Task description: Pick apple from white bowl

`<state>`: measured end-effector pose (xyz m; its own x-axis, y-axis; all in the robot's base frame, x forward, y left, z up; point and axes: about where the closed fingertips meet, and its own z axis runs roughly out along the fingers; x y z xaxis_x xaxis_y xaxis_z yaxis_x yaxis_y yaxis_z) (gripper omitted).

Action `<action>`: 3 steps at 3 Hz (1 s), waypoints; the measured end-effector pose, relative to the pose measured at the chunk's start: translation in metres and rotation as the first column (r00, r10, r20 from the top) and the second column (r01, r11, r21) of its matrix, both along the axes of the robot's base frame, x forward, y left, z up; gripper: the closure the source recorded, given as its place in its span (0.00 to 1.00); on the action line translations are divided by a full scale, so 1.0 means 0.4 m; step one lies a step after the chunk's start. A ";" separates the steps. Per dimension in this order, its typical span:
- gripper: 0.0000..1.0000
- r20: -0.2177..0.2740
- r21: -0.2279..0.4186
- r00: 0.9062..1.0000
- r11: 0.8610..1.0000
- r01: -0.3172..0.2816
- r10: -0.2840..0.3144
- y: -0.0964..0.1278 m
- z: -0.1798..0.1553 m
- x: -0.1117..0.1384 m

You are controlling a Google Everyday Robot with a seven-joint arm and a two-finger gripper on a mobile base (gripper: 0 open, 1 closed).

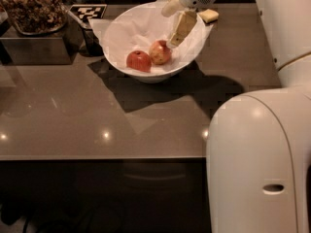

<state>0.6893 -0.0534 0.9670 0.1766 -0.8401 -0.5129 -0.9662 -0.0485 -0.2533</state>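
The white bowl (121,30), lined with crinkled white paper, stands at the back of the brown table. Two apples lie in it. The paler yellow-orange apple (160,52) is on the right and touches the darker red apple (139,60) on its left. My gripper (176,24) hangs over the bowl's right side, open and empty. Its lower cream finger (183,27) points down with its tip just above and to the right of the paler apple, close to it.
A clear jar of brown dried stuff (31,8) sits at the back left. A black-and-white marker tag (87,11) stands beside the bowl. My large white arm link (252,154) fills the right foreground, and the table's front edge (97,157) runs below.
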 end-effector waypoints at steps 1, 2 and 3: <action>0.35 0.022 0.015 1.000 1.000 0.009 -0.010 0.012 0.004 0.020; 0.49 0.033 0.024 0.999 1.000 0.014 -0.015 0.021 0.002 0.033; 0.48 0.044 0.012 0.999 1.000 0.017 -0.017 0.025 -0.026 0.075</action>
<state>0.7192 -0.0434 0.9564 0.1851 -0.8374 -0.5143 -0.9547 -0.0292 -0.2960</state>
